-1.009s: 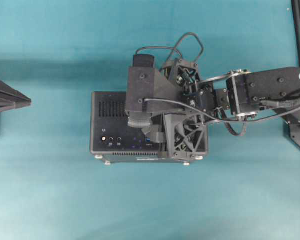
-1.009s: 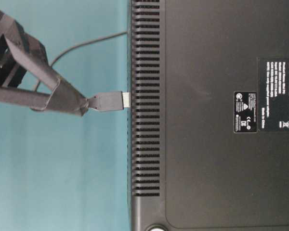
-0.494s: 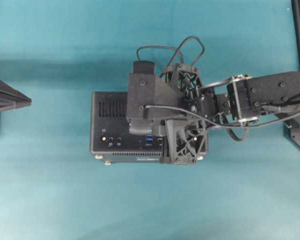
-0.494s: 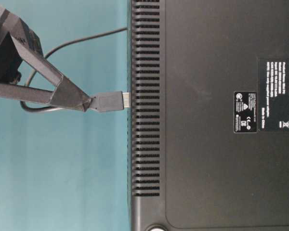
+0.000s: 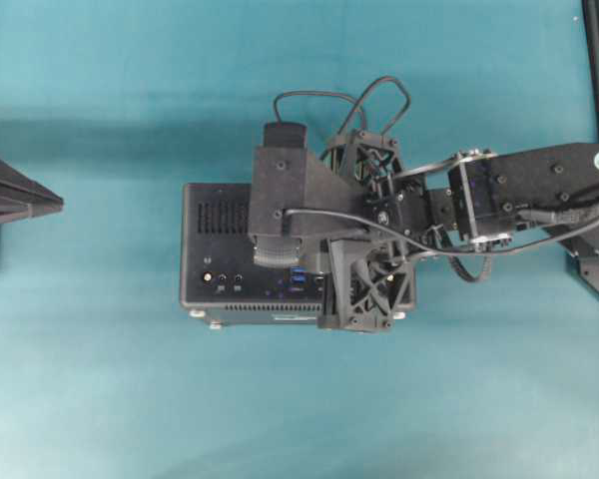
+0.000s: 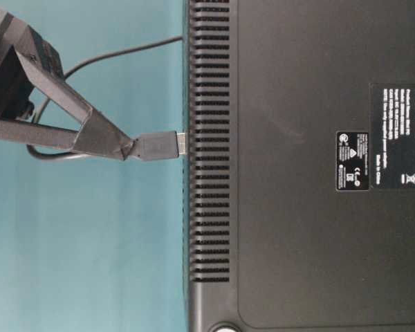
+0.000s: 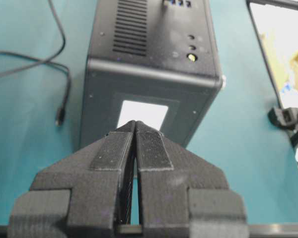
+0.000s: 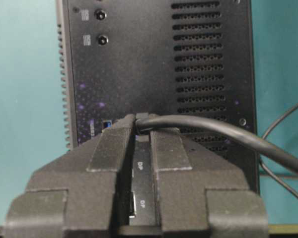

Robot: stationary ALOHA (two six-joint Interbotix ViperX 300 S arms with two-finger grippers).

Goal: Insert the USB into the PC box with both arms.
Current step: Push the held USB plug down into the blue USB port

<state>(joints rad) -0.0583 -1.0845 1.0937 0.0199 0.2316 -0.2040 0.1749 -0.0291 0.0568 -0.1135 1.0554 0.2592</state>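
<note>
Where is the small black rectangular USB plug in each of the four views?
Overhead: hidden; only its thin dark cable loops at top centre.
Table-level: small black USB plug centre-left, pinched by the right gripper.
Left wrist: held plug not in view.
Right wrist: plug centre, between the fingers.
Shared landmark: slotted vent grille of the black PC box.

Overhead: straight down, far, above PC box [image 5: 230,249].
Table-level: sideways, close, at its vented side.
Wrists: along fingers [image 7: 139,153], near.
Shared: PC box.
</note>
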